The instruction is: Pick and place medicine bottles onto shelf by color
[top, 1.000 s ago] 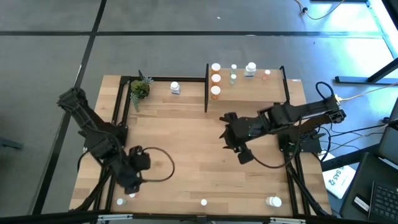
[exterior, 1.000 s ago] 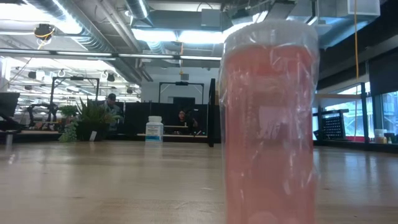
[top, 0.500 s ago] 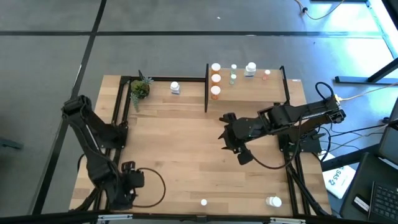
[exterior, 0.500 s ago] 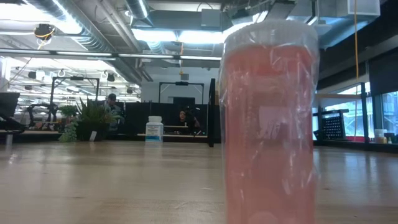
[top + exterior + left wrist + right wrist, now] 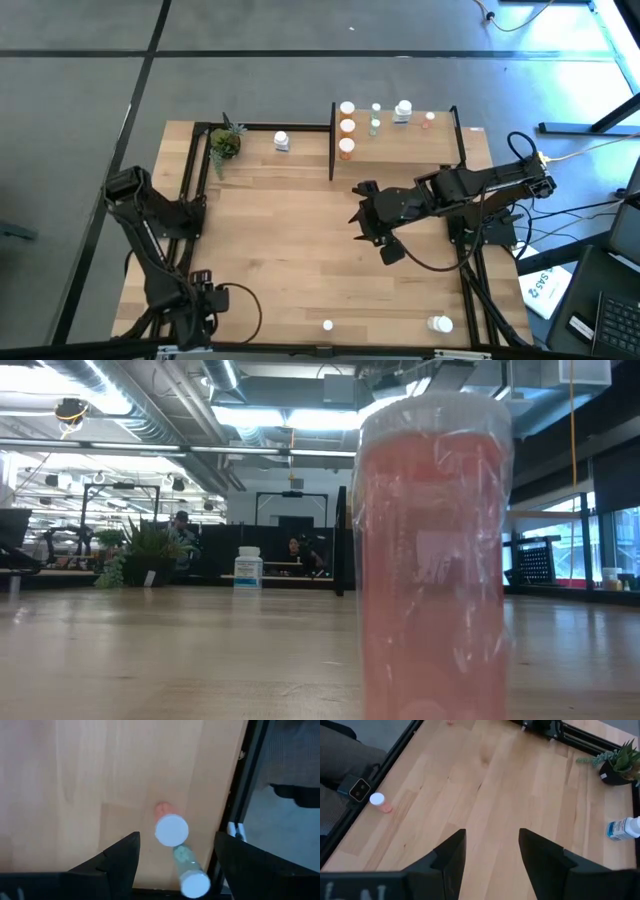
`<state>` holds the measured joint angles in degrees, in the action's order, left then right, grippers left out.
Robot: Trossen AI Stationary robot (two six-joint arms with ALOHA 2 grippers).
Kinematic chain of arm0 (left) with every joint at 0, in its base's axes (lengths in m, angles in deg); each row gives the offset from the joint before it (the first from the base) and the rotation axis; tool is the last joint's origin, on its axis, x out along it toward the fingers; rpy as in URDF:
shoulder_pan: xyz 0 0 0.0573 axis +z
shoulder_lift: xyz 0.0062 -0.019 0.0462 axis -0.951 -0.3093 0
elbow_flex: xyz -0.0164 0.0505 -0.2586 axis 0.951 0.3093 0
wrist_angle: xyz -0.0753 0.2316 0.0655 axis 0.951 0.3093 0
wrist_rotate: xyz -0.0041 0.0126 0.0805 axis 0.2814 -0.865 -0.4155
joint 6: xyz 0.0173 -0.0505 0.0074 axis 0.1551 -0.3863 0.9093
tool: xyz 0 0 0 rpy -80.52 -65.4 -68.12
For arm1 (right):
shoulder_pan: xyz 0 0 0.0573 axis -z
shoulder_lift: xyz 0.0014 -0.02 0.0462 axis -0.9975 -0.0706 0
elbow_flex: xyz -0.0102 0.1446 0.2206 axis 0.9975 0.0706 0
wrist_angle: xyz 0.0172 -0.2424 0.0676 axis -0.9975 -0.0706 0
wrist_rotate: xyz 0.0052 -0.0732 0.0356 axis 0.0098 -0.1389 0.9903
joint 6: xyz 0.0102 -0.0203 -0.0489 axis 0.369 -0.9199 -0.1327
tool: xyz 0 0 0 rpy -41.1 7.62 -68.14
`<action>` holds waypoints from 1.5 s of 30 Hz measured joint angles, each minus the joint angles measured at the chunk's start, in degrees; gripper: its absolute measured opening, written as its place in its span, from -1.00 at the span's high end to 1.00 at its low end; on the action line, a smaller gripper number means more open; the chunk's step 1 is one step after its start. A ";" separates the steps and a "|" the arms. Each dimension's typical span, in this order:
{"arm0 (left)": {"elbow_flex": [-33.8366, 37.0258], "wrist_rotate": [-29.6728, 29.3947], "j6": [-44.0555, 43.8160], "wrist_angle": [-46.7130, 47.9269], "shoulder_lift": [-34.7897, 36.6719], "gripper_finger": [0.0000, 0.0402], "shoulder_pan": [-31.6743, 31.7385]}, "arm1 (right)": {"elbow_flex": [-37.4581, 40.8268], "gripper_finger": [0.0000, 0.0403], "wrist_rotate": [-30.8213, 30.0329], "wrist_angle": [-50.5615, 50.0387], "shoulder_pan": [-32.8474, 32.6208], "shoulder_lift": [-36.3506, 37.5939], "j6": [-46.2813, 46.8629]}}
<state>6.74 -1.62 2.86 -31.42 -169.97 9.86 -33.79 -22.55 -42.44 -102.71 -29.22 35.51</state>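
Pink bottle stands between the left gripper's spread jaws.

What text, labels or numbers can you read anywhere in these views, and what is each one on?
No text reads cleanly.
White sheet on the floor right of the table: blue letters, possibly "SAS", too small to be sure.
Pink bottle close to the low camera: faint pale label, blurred, unreadable.
White bottle with a blue label: print too small to read.

Even overhead light, soft shadows; low view's near pink bottle blurred, prob. out of focus.
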 joint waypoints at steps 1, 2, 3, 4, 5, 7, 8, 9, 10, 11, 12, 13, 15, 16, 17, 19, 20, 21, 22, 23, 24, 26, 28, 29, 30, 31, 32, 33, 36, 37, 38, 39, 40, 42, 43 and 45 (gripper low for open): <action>0.00 -0.01 -0.79 -0.30 0.00 -0.24 -0.19 | 0.00 0.08 0.00 0.09 0.00 0.00 0.03; 0.00 -0.05 -1.39 -0.46 0.00 -0.24 -0.34 | 0.00 0.08 0.00 0.20 0.00 0.00 0.19; 0.00 -0.30 -1.92 -0.65 0.00 -0.24 -0.58 | 0.00 0.08 0.00 0.23 0.00 0.00 0.24; 0.00 -0.85 -2.26 -0.85 0.00 -0.24 -0.91 | 0.00 0.08 0.01 0.22 0.00 0.00 0.26; 0.00 -1.59 -2.39 -1.17 0.00 -0.24 -1.29 | 0.00 0.08 0.00 0.22 0.00 0.00 0.24; 0.00 -3.25 -2.46 -1.72 0.00 -0.24 -1.99 | 0.00 0.08 0.01 0.22 0.00 0.00 0.24; 0.00 -3.99 -2.56 -1.63 0.00 -0.24 -2.21 | 0.00 0.08 0.00 0.22 0.00 0.00 0.24; 0.00 -4.51 -2.73 -1.60 0.00 -0.24 -2.37 | 0.00 0.08 0.00 0.22 0.00 0.00 0.24; 0.00 -4.85 -2.85 -1.60 0.00 -0.24 -2.50 | 0.00 0.08 0.00 0.22 0.00 0.00 0.24; 0.00 -4.92 -2.97 -1.60 0.00 -0.24 -2.59 | 0.00 0.08 0.00 0.22 0.00 0.00 0.24; 0.00 -5.03 -3.40 -1.57 0.00 -0.24 -2.59 | 0.00 0.08 0.00 0.22 0.00 0.00 0.24; 0.00 -5.05 -3.71 -1.51 0.00 -0.24 -2.59 | 0.00 0.08 0.00 0.22 0.00 0.00 0.24; 0.00 -5.09 -4.22 -1.52 0.00 -0.24 -2.59 | 0.00 0.08 0.00 0.20 0.00 0.00 0.32; 0.00 -5.07 -4.66 -1.49 0.00 -0.24 -2.59 | 0.00 0.08 0.00 0.20 0.00 0.00 0.33; 0.00 -5.07 -4.81 -1.47 0.00 -0.24 -2.59 | 0.00 0.08 0.02 0.20 0.00 0.00 0.34; 0.00 -5.12 -4.94 -1.49 -0.16 -0.24 -2.59 | 0.00 0.08 0.02 0.20 0.00 0.00 0.39; 0.00 -5.19 -5.01 -1.53 -0.51 -0.24 -2.59 | 0.00 0.08 0.01 0.20 0.00 0.00 0.38; 0.00 -5.21 -5.01 -1.50 -0.96 -0.24 -2.59 | 0.27 0.08 0.02 0.57 0.00 0.00 0.39; 0.00 -5.18 -4.99 -1.45 -1.62 -0.24 -2.59 | 0.78 0.08 0.00 1.05 0.00 0.02 0.37; 0.00 -5.16 -4.99 -1.55 -2.12 -0.24 -2.59 | 1.32 0.08 0.02 1.17 0.00 0.02 0.33; 0.00 -5.14 -5.00 -1.48 -2.64 -0.24 -2.59 | 1.73 0.08 0.02 1.01 0.00 -0.04 0.33; 0.00 -5.12 -4.86 -1.46 -3.28 -0.24 -2.59 | 2.91 0.08 0.02 1.84 0.00 -0.03 0.39; 0.00 -5.09 -4.79 -1.44 -3.77 -0.24 -2.59 | 4.48 0.08 0.01 2.87 0.00 0.01 0.27; 0.02 -5.05 -4.79 -1.27 -3.80 -0.24 -2.59 | 5.16 0.08 0.02 2.86 0.01 -0.03 0.24; 0.02 -5.03 -4.79 -1.19 -3.77 -0.24 -2.59 | 5.67 0.08 0.00 2.86 0.00 -0.07 0.27; 0.02 -5.03 -4.79 -1.25 -3.74 -0.24 -2.59 | 6.06 0.08 0.02 3.04 0.00 -0.07 0.28; 0.02 -5.03 -4.79 -1.22 -3.74 -0.24 -2.59 | 6.52 0.08 0.02 3.68 0.00 -0.02 0.28; 0.02 -5.01 -4.79 -1.16 -3.74 -0.24 -2.59 | 7.19 0.08 0.00 4.50 0.02 0.00 0.28; 0.02 -4.88 -4.83 -0.95 -3.74 -0.24 -2.87 | 8.39 0.08 0.02 5.66 0.00 -0.07 0.23; 0.02 -4.80 -4.83 -0.94 -3.74 -0.24 -2.94 | 8.41 0.08 0.02 6.08 0.00 -0.07 0.18; 0.02 -4.80 -4.85 -0.97 -3.74 -0.24 -2.96 | 8.44 0.08 0.01 6.67 0.01 -0.02 0.15; 0.02 -4.80 -4.85 -0.94 -3.74 -0.24 -2.98 | 8.68 0.08 0.02 7.16 0.01 0.01 0.15; 0.02 -4.84 -4.90 -0.94 -3.74 -0.24 -2.98 | 8.97 0.08 0.02 7.38 0.01 0.02 0.14; 0.02 -5.01 -4.99 -0.95 -3.74 -0.24 -2.97 | 9.07 0.08 0.05 7.47 0.00 0.00 0.04; 0.02 -5.04 -4.99 -0.93 -3.74 -0.24 -2.94 | 9.07 0.08 0.28 7.65 0.00 0.11 0.02; 0.09 -5.41 -5.02 -1.05 -3.74 -0.24 -2.94 | 9.05 0.08 2.17 7.85 0.04 0.20 0.02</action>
<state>6.82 -7.03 -2.16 -32.47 -173.71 6.92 -24.74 -20.39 -34.59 -102.67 -29.02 35.53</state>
